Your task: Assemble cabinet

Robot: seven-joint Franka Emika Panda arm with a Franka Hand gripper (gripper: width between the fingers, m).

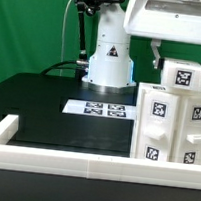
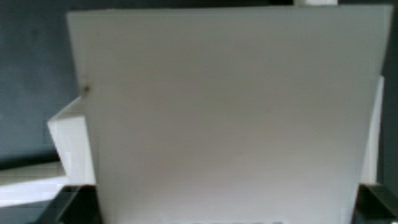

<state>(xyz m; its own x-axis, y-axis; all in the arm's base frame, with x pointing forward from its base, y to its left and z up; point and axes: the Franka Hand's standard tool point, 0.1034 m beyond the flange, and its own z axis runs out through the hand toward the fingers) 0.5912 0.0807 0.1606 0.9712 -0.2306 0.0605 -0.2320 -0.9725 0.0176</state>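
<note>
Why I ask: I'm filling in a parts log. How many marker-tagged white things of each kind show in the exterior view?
Flat white marker board: 1
Small white plastic block, uppermost, one tag: 1
Large white plastic boxy cabinet body, several tags (counted whole; seams unclear): 1
Total: 3

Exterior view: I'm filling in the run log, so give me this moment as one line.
gripper: closed on block | block: at top of cabinet body, contact unclear | marker board: flat on table
</note>
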